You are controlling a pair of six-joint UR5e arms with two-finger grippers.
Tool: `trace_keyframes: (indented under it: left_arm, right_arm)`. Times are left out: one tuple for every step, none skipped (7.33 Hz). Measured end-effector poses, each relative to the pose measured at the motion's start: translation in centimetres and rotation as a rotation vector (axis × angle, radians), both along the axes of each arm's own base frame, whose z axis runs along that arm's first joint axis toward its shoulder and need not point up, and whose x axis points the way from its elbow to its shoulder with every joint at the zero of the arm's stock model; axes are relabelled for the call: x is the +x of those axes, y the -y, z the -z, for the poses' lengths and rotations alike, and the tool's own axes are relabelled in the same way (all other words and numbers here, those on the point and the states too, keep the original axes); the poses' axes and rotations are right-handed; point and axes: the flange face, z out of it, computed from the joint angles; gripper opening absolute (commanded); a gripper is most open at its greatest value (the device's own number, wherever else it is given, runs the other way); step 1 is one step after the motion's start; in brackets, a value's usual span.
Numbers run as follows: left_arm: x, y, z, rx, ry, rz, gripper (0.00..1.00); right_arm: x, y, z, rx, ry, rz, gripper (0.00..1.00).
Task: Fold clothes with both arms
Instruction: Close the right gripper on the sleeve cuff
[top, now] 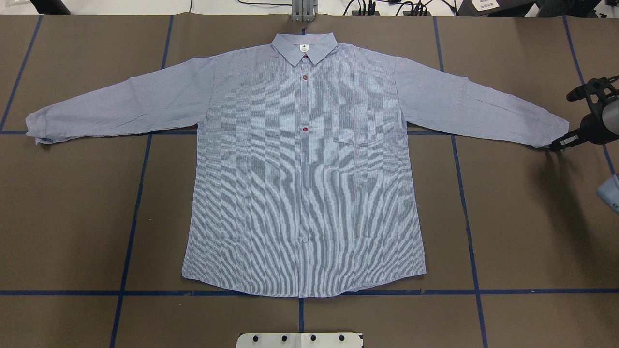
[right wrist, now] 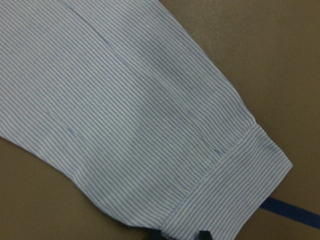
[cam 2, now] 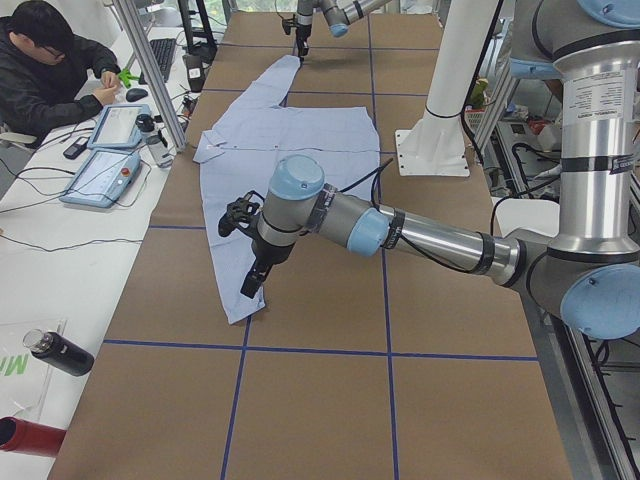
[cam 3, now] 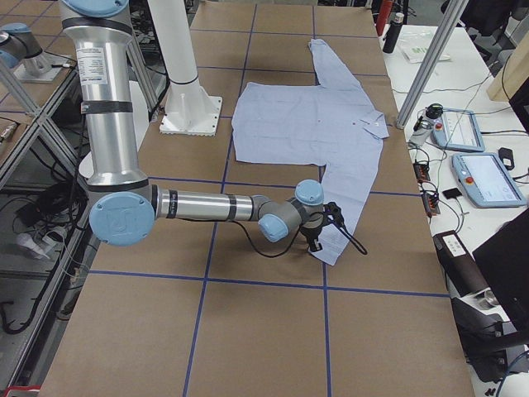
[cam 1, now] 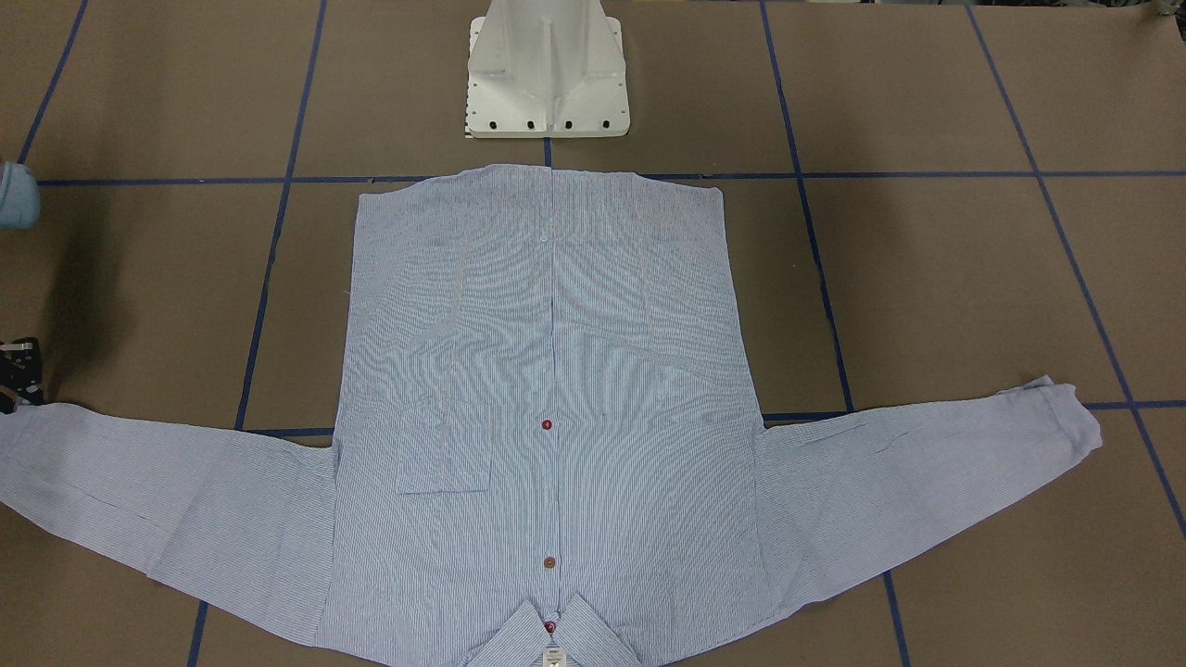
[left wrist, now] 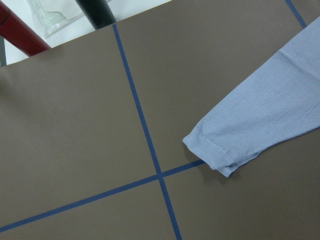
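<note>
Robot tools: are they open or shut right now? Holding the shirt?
Left tool: open or shut cannot be told, only a side view shows it; not holding the shirt.
Right tool: partly open and closing at the edge of the shirt cuff, not clamped on it.

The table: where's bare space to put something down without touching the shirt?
Two wide bare patches of table flank the shirt body, on the robot's side of each sleeve. A narrow strip runs between the hem and the white base. Crowded at the cuff on the robot's right, where the right gripper sits, and by the collar at the far edge.
</note>
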Motion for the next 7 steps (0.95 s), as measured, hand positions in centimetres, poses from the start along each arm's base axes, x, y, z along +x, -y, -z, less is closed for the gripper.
trace_keyframes:
  left_arm:
    - [0.0,0.0,0.0,0.001,0.0,0.0,1.0]
    - [0.0,0.0,0.1,0.001,0.0,0.0,1.0]
    - [0.0,0.0,0.1,0.002,0.0,0.0,1.0]
    - [0.0,0.0,0.1,0.002,0.0,0.0,1.0]
    - [0.0,0.0,0.1,0.002,0.0,0.0,1.0]
    - [0.0,0.0,0.1,0.002,0.0,0.0,1.0]
    - [0.0,0.0,0.1,0.003,0.0,0.0,1.0]
  right_arm:
    - [0.1,0.0,0.0,-0.003,-0.001,-0.003,0.0]
    - [0.2,0.0,-0.1,-0.008,-0.001,-0.007,0.0]
    - [0.4,0.0,-0.1,-0.012,-0.001,-0.013,0.0]
    - [0.7,0.1,0.0,-0.015,0.001,-0.02,0.08]
    - [1.3,0.3,0.0,-0.026,0.009,-0.039,0.49]
    - [2.2,0.5,0.2,-0.066,0.036,-0.079,0.54]
    - [3.0,0.5,0.3,-0.13,0.079,-0.131,0.55]
